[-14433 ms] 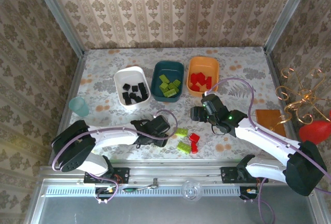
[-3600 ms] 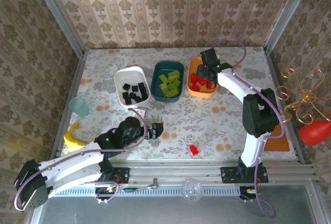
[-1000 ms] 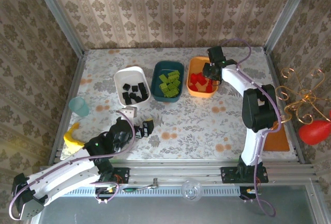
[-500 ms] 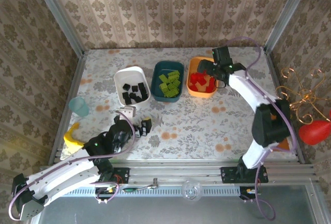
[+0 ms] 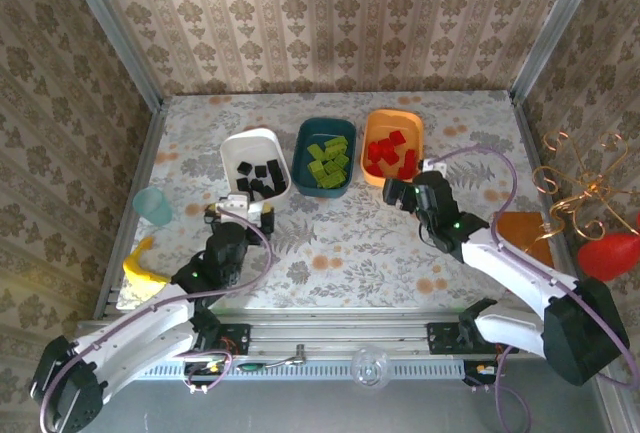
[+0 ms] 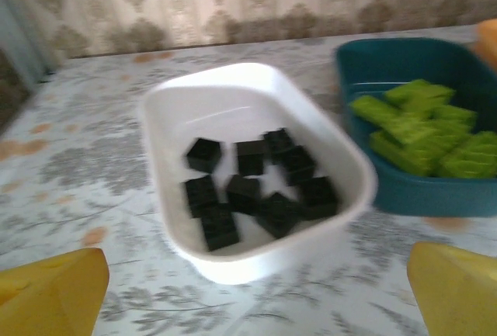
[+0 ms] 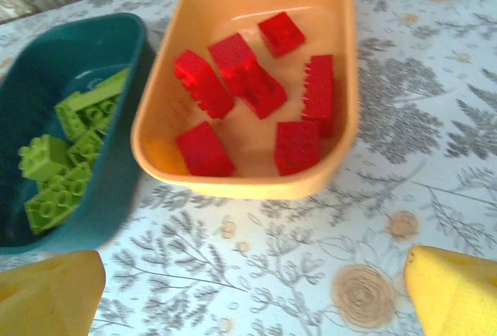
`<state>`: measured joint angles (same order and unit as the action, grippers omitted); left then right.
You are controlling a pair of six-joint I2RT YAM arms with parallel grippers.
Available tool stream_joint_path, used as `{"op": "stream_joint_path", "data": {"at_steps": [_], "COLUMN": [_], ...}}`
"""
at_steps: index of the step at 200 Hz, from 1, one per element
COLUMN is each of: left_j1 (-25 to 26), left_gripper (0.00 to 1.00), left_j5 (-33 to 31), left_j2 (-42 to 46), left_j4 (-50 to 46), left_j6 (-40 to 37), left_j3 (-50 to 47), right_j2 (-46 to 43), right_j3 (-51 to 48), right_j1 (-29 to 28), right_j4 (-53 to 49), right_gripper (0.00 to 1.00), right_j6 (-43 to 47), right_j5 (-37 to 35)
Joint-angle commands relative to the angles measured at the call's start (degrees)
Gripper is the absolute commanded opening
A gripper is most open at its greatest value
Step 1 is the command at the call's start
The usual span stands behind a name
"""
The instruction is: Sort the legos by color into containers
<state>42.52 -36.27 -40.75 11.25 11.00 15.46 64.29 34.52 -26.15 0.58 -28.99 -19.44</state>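
Three trays sit toward 12 o'clock, every lego I see inside one. Pale-teal cup (image 5: 153, 205) at 9, yellow piece (image 5: 140, 271) at 8. Left gripper (image 5: 239, 213) spread wide, empty, at 6 of the white tray (image 5: 262, 140) with black legos (image 6: 252, 188). Teal tray (image 5: 305, 158): green legos (image 6: 423, 130). Orange tray (image 5: 392, 118): red legos (image 7: 248, 88). Right gripper (image 5: 398, 193) wide apart, empty, at 6 of it. Brown mat (image 5: 520, 231) at 3.

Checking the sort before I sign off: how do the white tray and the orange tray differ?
The white tray holds black bricks; the orange tray holds red bricks. The white tray sits left of the teal tray, the orange tray right of it. Both are rounded rectangles of like size, each holding a single colour.
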Motion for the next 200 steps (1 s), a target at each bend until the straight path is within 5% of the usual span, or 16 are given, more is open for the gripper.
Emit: {"op": "stream_joint_path", "data": {"at_steps": [1,45,89,111,143,181,200], "left_j1": [-4.3,-20.7,-37.4,-38.7,-39.3,-39.5,-40.4], "left_gripper": [1.00,1.00,1.00,1.00,1.00,1.00,1.00], "left_j5": [-4.7,-1.1,17.1,20.2,25.2,29.9,30.7], "left_j2": [-0.7,-5.6,-22.9,-33.1,-36.8,-51.0,-48.3], "left_j4": [7.8,16.7,35.5,45.6,42.7,62.0,50.5], "left_j6": [-7.3,-11.7,-6.7,-9.7,-12.8,-16.1,-14.4], "left_j3": [0.3,-1.9,-4.7,-3.8,0.1,-1.6,1.7], "right_j2": [-2.9,-2.6,-5.3,-8.0,-9.9,-10.6,-10.6], "right_j3": [-0.6,2.1,-0.6,-3.0,-8.3,-8.9,-9.0], "right_j1": [0.0,1.4,2.8,3.5,4.4,6.7,7.8], "right_j4": [5.8,2.3,5.8,9.8,20.8,20.5,20.8], "right_gripper": [1.00,1.00,1.00,1.00,1.00,1.00,1.00], "right_j6": [-2.6,1.9,7.2,13.0,19.1,19.9,19.9], "right_j5": [-7.2,-5.1,-5.5,-2.7,-1.7,-1.8,-1.2]}}
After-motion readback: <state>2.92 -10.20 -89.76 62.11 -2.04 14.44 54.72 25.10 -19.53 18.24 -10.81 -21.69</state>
